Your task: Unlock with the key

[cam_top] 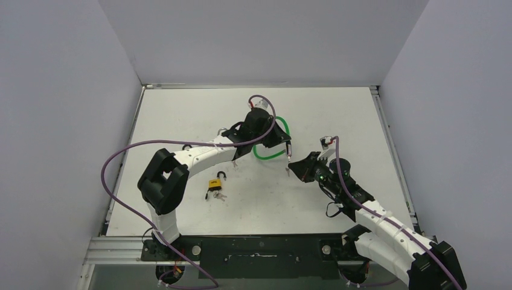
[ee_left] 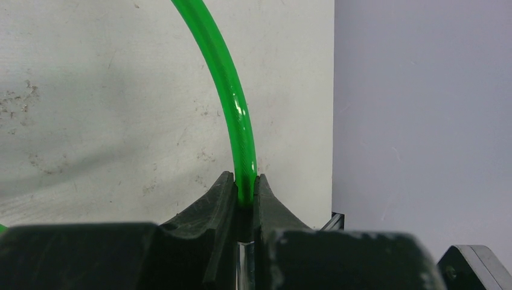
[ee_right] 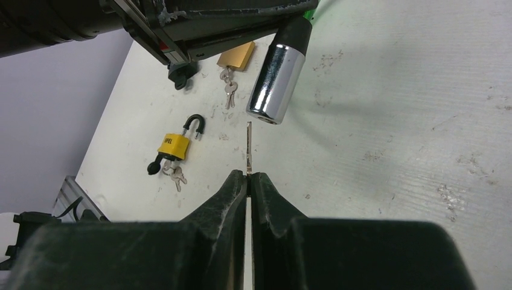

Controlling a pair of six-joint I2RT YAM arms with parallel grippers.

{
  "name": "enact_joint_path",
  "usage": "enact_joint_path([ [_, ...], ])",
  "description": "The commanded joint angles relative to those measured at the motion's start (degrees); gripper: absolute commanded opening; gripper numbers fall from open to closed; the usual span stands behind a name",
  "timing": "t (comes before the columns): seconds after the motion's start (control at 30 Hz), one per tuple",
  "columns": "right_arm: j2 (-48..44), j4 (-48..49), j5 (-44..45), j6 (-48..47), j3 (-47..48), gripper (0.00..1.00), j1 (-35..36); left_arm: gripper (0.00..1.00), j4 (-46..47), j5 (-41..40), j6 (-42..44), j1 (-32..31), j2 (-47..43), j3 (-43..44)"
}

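Toward the bench's (cam_top: 181,109) far edge, the left tool (ee_left: 244,187) clamps the green cable (ee_left: 232,103), seemingly steadying its chrome barrel (ee_right: 275,84) for the key (ee_right: 249,148) pinched in the right tool (ee_right: 249,178).

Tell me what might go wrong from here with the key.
The thin silver key, pinched by its end in the right fingers, is off-axis from the tilted chrome lock cylinder; it may miss or twist. The cylinder hangs on the green cable in the left fingers, so pushing may swing it.
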Motion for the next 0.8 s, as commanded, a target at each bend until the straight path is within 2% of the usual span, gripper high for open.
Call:
enact_joint_path([
  [0.0, 0.4, 0.9, 1.8, -0.2, 2.2, 0.0, 0.2, 0.0, 4.1, 0.8, 0.3, 0.2, -3.5, 0.1],
  [0.3, 1.1, 0.0, 4.1, 0.8, 2.2, 0.0, 0.1, 0.0, 4.4, 1.0, 0.1, 0.4, -3.8, -0.3],
  [0.77, 3.3, -0.3, 2.2, 2.1, 5.1, 0.0, -0.5, 0.0, 7.2, 2.9, -1.6, 0.2, -5.8, -3.4],
])
